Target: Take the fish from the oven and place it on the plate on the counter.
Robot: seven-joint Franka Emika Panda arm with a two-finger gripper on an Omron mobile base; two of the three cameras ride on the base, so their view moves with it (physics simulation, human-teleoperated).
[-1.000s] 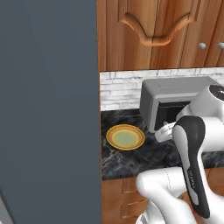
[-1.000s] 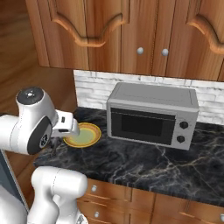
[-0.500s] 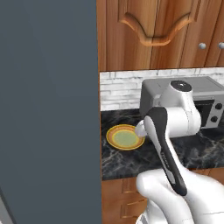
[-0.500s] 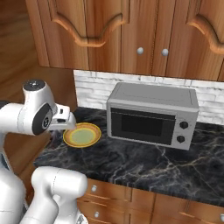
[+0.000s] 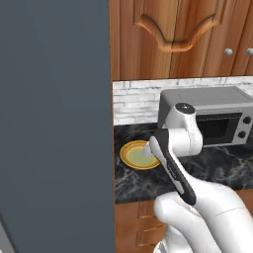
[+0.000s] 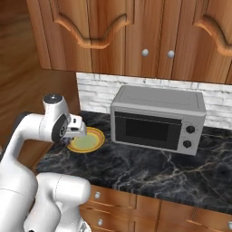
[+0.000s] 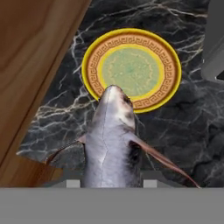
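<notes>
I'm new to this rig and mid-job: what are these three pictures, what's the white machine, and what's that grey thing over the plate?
The white machine is a robot arm on a driving base. Two pictures come from cameras on the base, behind the arm to its left and right. The third looks along the hand. On the black marble counter lie a yellow plate and a silver toaster oven. The grey thing is the fish, held in the shut gripper, its head over the plate's near rim. It is not yet set down.

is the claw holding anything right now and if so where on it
Yes, the claw is holding the fish by its middle, with the head pointing out over the near rim of the plate. The exact contact spot is hidden.
</notes>
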